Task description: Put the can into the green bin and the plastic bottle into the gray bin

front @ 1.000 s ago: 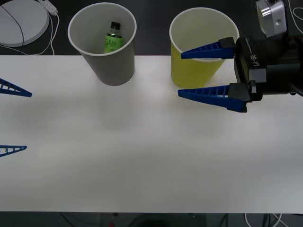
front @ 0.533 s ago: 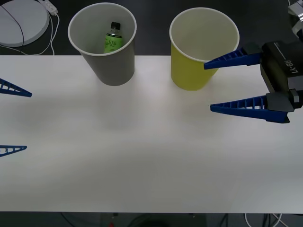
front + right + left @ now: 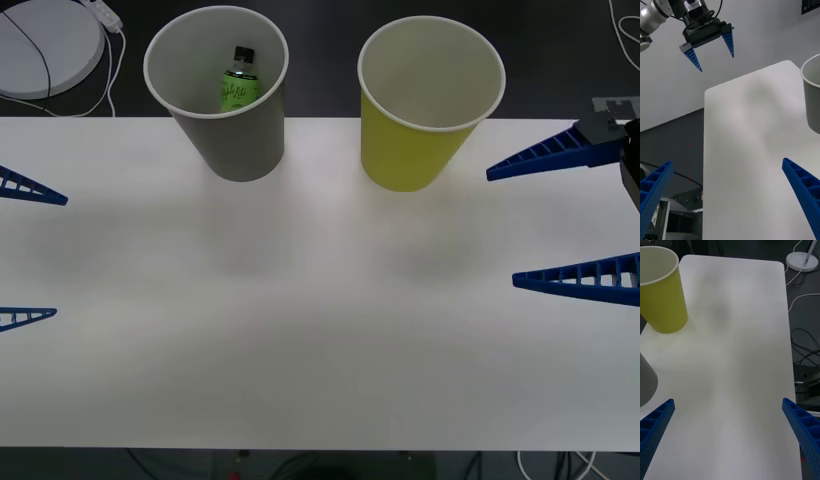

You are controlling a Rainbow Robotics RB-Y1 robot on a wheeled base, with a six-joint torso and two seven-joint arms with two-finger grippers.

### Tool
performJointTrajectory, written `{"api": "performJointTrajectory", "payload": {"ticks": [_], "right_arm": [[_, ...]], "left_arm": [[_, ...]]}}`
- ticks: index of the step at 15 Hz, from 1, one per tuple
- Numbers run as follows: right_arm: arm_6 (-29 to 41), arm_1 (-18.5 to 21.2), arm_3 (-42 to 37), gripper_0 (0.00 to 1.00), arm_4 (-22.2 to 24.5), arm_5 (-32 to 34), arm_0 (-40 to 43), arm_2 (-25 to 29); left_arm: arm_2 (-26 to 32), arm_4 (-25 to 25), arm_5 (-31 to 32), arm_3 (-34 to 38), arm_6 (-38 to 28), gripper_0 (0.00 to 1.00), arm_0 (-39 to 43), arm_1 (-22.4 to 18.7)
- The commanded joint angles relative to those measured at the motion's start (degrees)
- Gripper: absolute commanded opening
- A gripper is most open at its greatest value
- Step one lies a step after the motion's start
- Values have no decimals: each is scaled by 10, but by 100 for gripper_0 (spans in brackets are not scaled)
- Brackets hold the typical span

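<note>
You have a broad white bench [image 3: 320, 330] in front of you, bare across its middle; at its far edge stand two tall paper cups well apart, the gray bin [image 3: 228, 110] toward your left and the yellow-green paper green bin [image 3: 425, 110] toward your right; the small translucent green plastic bottle [image 3: 238, 80] with its black screw cap stands upright inside the gray bin, so that half looks done; no can is visible on the bench, and the green bin's white inside looks empty from above, though its bottom is hidden, so I cannot tell you whether the can is in there; your right gripper [image 3: 570, 215] hangs just beside the green bin at the bench's right edge, fingers spread wide and holding nothing; your left gripper [image 3: 28, 252] sits at the left edge, fingers likewise released and empty; the risk from here is a sideways sweep of the right fingers clipping the light green bin and tipping it off the far edge.
</note>
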State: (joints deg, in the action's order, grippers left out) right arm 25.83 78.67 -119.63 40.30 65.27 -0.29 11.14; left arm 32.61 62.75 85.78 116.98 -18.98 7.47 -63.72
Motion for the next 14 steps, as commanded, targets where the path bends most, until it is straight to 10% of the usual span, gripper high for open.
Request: {"api": "performJointTrajectory", "payload": {"ticks": [1, 14], "right_arm": [[-9, -19, -13, 100, 13, 35, 49, 64], [-142, -70, -48, 100, 28, 59, 180, 158]], "left_arm": [[0, 0, 0, 0, 0, 100, 0, 0], [0, 0, 0, 0, 0, 100, 0, 0]]}}
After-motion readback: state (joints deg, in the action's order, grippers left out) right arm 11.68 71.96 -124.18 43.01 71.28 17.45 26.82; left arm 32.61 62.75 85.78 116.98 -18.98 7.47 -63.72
